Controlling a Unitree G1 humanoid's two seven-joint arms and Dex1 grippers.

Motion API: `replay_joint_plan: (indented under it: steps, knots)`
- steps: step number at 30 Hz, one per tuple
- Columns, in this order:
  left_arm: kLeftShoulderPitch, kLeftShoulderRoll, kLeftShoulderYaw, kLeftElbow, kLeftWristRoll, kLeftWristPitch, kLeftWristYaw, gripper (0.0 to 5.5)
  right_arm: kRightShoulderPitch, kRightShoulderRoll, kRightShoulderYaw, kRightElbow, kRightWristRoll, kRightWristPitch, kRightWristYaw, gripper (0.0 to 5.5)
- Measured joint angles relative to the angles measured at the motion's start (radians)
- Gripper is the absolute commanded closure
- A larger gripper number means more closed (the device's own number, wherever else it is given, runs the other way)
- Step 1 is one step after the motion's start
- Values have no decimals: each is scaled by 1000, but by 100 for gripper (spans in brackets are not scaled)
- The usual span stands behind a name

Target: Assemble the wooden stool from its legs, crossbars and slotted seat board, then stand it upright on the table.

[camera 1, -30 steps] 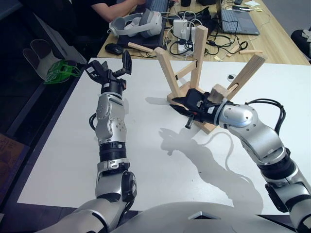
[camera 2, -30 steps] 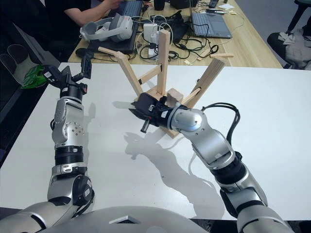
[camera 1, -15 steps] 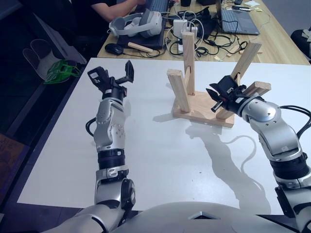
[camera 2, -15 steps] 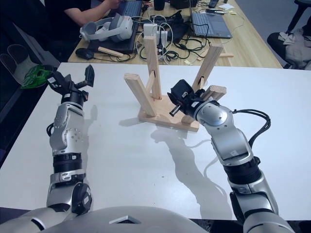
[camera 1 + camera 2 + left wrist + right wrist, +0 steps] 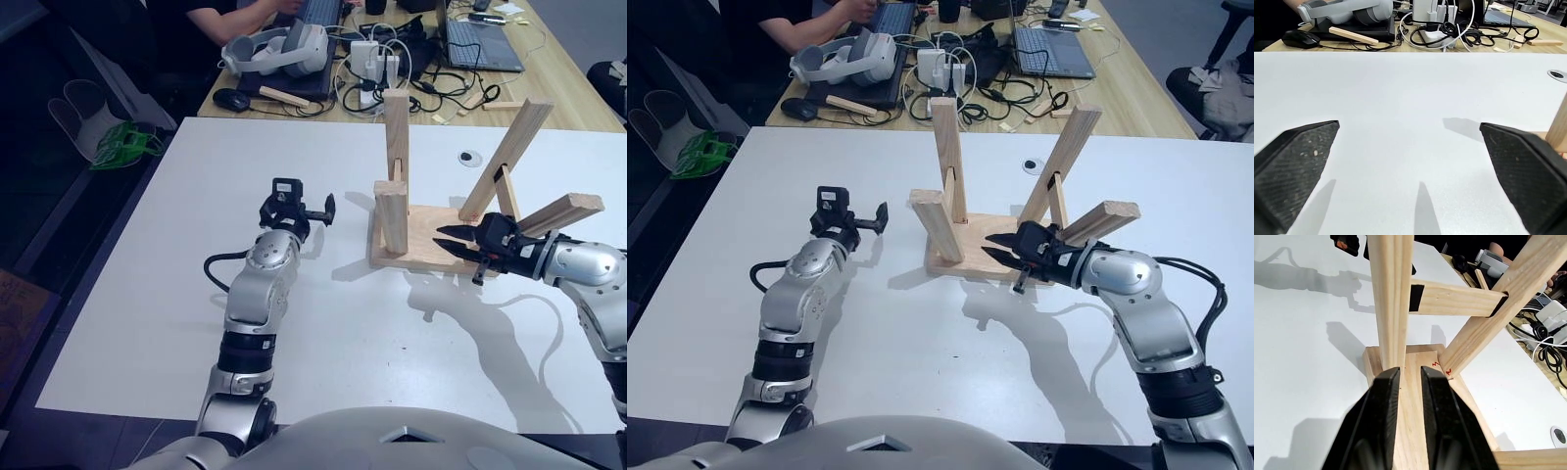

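On the left, the left gripper (image 5: 299,209) hovers low over the bare white table (image 5: 147,294), its two fingers spread wide with nothing between them, a little to the left of the stool (image 5: 431,211). On the other side, your right gripper (image 5: 443,242) points in over the near edge of the seat board (image 5: 423,250); its fingers sit nearly together with only a narrow gap, clamped on nothing, their tips just beside the foot of one leg. The stool itself rests upside down near the middle of the table, seat board flat on the surface and legs pointing up. One leg (image 5: 396,127) stands upright, a shorter-looking one (image 5: 390,217) is nearest you, and two more lean away to the right (image 5: 509,147). A crossbar (image 5: 1454,297) joins the upright leg to a tilted one. Farther back, a wooden desk (image 5: 558,93) carries a headset (image 5: 279,49), tangled cables (image 5: 392,59), a laptop (image 5: 480,44) and a loose wooden piece (image 5: 282,96).
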Motion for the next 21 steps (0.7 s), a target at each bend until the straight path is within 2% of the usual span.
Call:
replay_joint_plan:
  steps: [4,8,12,17,18,21]
  knots:
    - [4,-20,-7,-2,2,15,-3,14,-41,81,63,-2,-5,-22,-2,471]
    - [4,-20,-9,-3,5,32,-7,14,-26,75,117,-57,55,83,65,471]
    - [12,-14,-12,-25,16,66,-17,14,87,-80,109,-104,66,180,164,471]
    - [67,17,-55,-38,34,124,-51,14,248,-247,-15,-74,41,186,206,471]
    - [85,28,-80,-39,34,150,-75,14,273,-261,-39,-61,30,182,204,492]
    - [139,42,-144,-37,36,193,-110,65,301,-275,-53,32,-79,117,116,543]
